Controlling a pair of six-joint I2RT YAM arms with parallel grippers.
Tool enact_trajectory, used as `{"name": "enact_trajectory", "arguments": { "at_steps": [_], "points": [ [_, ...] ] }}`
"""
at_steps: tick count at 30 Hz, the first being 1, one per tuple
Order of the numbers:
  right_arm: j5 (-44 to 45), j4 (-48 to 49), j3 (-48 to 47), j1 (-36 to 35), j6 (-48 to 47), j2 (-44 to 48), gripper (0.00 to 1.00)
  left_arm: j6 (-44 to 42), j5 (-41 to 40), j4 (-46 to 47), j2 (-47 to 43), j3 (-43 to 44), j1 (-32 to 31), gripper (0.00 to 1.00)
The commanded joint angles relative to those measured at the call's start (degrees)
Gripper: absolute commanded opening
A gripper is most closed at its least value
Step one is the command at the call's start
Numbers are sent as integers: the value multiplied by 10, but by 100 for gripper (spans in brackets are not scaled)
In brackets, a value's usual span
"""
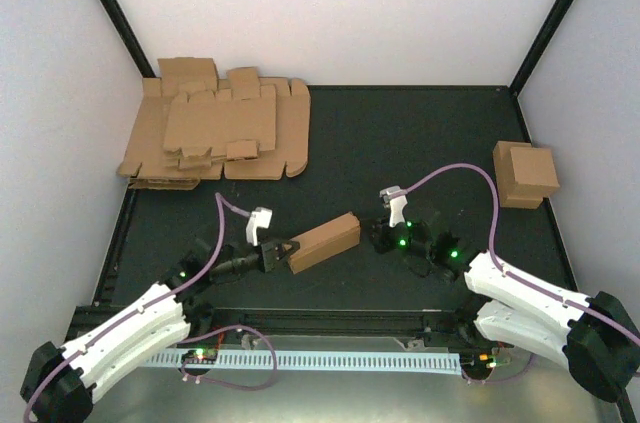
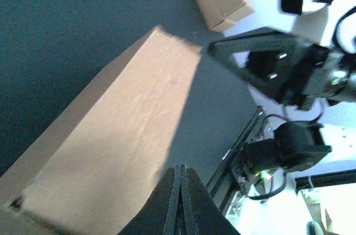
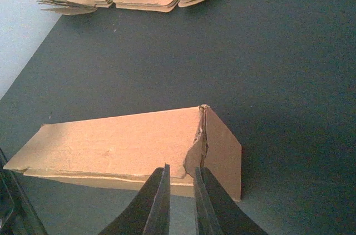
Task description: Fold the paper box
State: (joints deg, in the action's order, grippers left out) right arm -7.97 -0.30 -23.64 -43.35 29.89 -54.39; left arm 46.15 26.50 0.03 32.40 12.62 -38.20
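Flanking paper box (image 1: 325,241): L gripper (image 1: 285,252) closed, R gripper (image 1: 379,235) slightly ajar.

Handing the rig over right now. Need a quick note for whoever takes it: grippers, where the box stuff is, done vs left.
Left gripper: shut, nothing visible between its fingers, at the left end of the paper box.
Right gripper: jaws a narrow slit apart at the box's other end, by a curled end flap; can't tell if it pinches it.
Box: mid-table between the arms, already folded into a long closed shape.
Pile of flat blanks far left; another folded box far right.
Left: probably seat that end flap flush.
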Motion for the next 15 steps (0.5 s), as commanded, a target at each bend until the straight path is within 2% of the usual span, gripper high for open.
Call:
{"name": "enact_trajectory", "arguments": {
  "at_steps": [1,6,11,12,15],
  "points": [
    [6,9,-6,3,-5,2,16,15,-7,45,21,-48,5,2],
    [21,-2,-14,3,-10,11,16,-4,-3,35,42,-36,6,2],
    [30,-19,-34,5,-23,8,16,-62,-10,-77,38,67,7,2],
    [28,-18,-36,5,-24,5,17,-75,-13,-100,42,90,7,5],
    [19,-15,-47,7,-30,-10,17,-124,-11,-131,72,140,7,23]
  ]
}}
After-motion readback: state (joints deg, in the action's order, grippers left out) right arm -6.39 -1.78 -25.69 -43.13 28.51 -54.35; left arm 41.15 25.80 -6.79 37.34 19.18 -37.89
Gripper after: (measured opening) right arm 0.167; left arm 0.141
